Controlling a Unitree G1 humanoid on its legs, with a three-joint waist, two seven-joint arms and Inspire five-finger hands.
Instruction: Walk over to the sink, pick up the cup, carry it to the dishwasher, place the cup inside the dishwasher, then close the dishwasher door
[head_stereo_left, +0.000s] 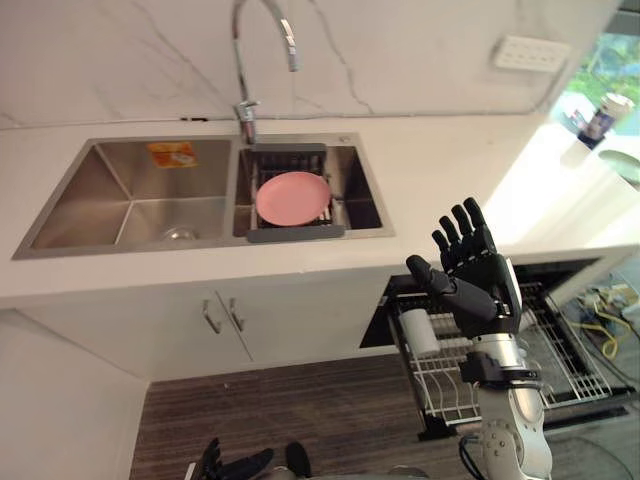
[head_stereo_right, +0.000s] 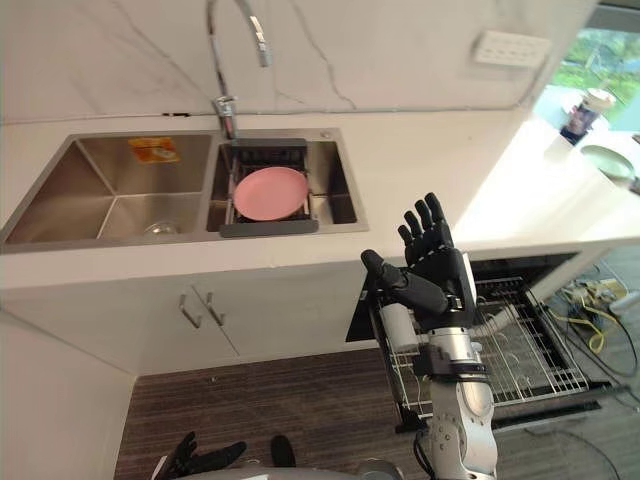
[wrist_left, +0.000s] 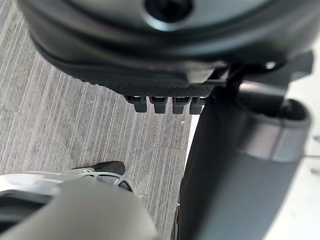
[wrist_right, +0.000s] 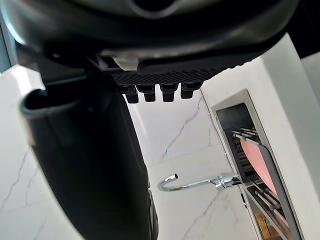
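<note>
Currently the right hand (head_stereo_left: 480, 275) is raised in front of the bench (head_stereo_left: 440, 170) edge with its fingers straight and spread and its thumb standing out toward the robot's left; it holds nothing. The hand and its forearm stand between the camera and the middle of the wire rack (head_stereo_left: 565, 350), which is drawn out of the open dishwasher (head_stereo_left: 565, 268) beneath the bench, and they hide part of it. The cup (head_stereo_left: 422, 333), white, sits in the left end of that rack, just beside the right wrist and below the thumb, apart from the hand. The left hand (head_stereo_left: 232, 466) hangs low over the wood-pattern floor (head_stereo_left: 330, 410), fingers relaxed and empty. Well to the left of the dishwasher, a steel double sink (head_stereo_left: 130, 190) is set into the bench. Its right basin carries a dark drain tray (head_stereo_left: 296, 234) with a pink plate (head_stereo_left: 292, 197) lying on it; an orange sticker (head_stereo_left: 172, 153) marks the left basin. A curved faucet (head_stereo_left: 245, 60) rises behind the divider between the basins. White cabinet doors (head_stereo_left: 180, 330) with metal handles close the space under the sink. A wall socket (head_stereo_left: 520, 52) sits on the marble backsplash above the bench.
</note>
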